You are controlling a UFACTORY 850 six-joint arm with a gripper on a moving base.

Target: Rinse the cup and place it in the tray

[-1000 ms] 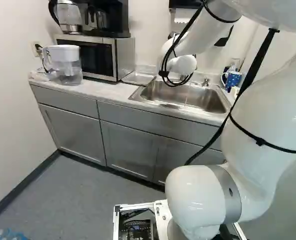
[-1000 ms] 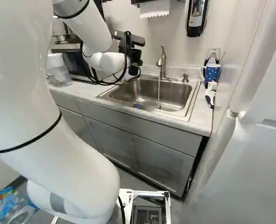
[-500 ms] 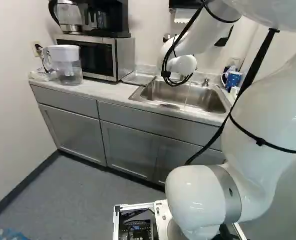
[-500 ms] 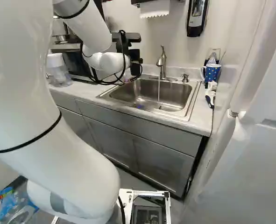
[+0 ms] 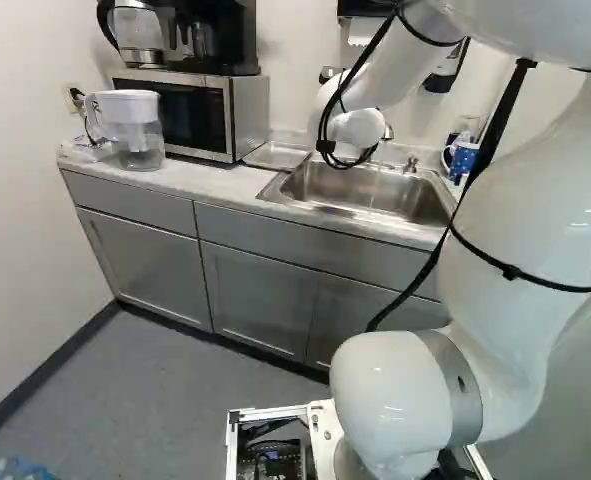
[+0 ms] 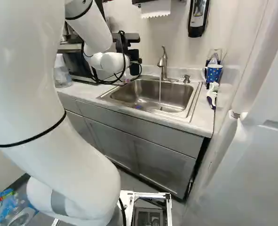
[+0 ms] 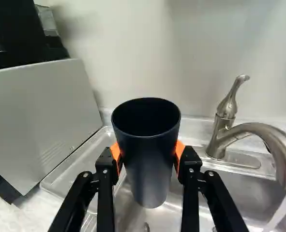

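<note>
In the right base view my gripper [image 6: 134,55] is beyond the forearm, by the sink's left end; its fingers are hidden there. The wrist view shows the gripper [image 7: 147,157] shut on a dark cup [image 7: 150,169], with an orange pad on either side. The cup's open mouth faces up, and it is held above the edge between tray and sink. The shallow tray [image 7: 60,176] lies on the counter beside the microwave, also seen in the left base view [image 5: 276,156]. Water [image 6: 160,92] runs from the faucet [image 6: 163,63] into the sink [image 6: 190,101].
A microwave [image 5: 190,112] stands on the counter left of the tray, with a water pitcher [image 5: 135,130] beyond it. At the sink's right are a soap pump [image 6: 186,78], a blue patterned mug [image 6: 214,73] and a brush [image 6: 212,96]. A blue thing [image 6: 138,107] lies in the sink.
The arm's large upper links have swung slightly, leftward in the left base view and rightward in the right one. The gripper has turned and shifted a little, carrying the cup. The base has not moved.
</note>
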